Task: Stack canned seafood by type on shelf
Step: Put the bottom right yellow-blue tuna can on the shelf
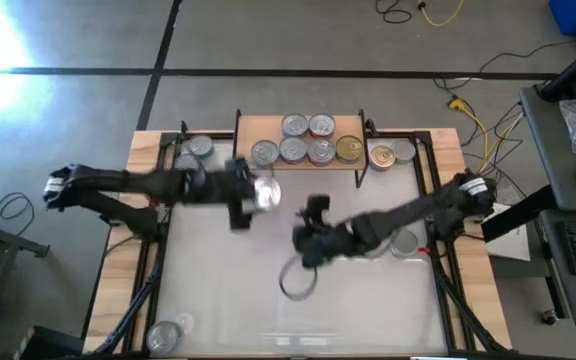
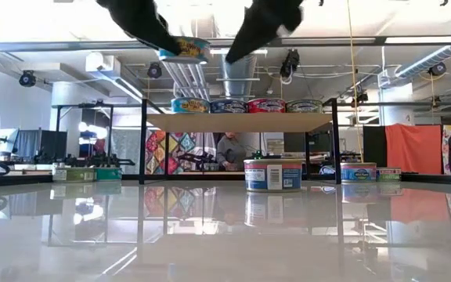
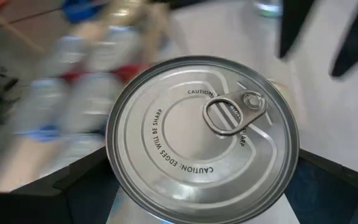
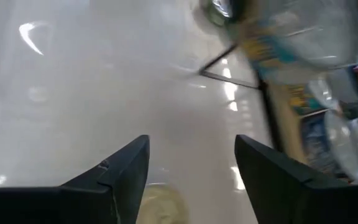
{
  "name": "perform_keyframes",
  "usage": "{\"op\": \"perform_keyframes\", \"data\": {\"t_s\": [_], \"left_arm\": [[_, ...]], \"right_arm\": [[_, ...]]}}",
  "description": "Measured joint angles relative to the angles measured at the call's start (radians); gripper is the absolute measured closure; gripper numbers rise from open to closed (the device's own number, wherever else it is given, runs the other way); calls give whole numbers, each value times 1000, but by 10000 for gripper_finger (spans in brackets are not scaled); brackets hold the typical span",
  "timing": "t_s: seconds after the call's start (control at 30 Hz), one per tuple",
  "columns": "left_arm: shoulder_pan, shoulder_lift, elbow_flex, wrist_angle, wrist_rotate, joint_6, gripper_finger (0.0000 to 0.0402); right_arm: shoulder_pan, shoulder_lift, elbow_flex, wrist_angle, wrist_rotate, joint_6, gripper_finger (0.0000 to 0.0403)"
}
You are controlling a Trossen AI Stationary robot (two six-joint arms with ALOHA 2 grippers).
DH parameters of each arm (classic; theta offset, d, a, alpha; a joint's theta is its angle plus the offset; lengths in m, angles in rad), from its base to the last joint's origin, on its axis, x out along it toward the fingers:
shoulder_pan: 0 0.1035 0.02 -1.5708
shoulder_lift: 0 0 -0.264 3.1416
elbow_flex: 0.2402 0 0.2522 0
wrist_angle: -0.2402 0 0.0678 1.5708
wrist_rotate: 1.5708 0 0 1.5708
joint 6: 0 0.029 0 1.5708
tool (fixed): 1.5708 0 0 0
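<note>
left gripper [image 1: 258, 194]: silver-topped tin [image 3: 202, 140] clamped between fingers, held aloft before shelf [image 1: 248, 128]
right gripper [image 4: 191, 168]: fingers spread, nothing held — mid-table
shelf tins [image 1: 306, 140]: six seen; labels blurred

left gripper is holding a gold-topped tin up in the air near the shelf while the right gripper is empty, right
Not quite: the tin in the left gripper is silver-topped, not gold, as the left wrist view shows. The rest holds: it is lifted near the shelf, and the right gripper is empty.

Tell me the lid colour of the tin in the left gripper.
Silver, clearest in the left wrist view.
</note>
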Motion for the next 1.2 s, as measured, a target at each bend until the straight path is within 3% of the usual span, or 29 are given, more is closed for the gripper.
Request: {"op": "perform_keyframes", "data": {"t_s": [0.23,0.4,0.47,0.6,0.87,1.03,1.2], "left_arm": [[421,-3,100,-43,329,166,36],[583,82,209,-109,474,247,36],[626,131,265,-157,512,274,36],[682,232,361,-239,515,348,36],[764,375,493,-278,513,393,35],[776,429,497,-285,514,404,35],[777,473,497,-263,513,407,32]], "right_arm": [[-227,-5,10,240,-91,-207,202],[-359,-4,44,424,-177,-279,223],[-416,5,70,445,-266,-284,235],[-520,35,130,428,-436,-246,268],[-640,135,299,400,-574,-292,351],[-690,231,394,387,-608,-318,389],[-730,344,524,286,-608,-376,390]]}}
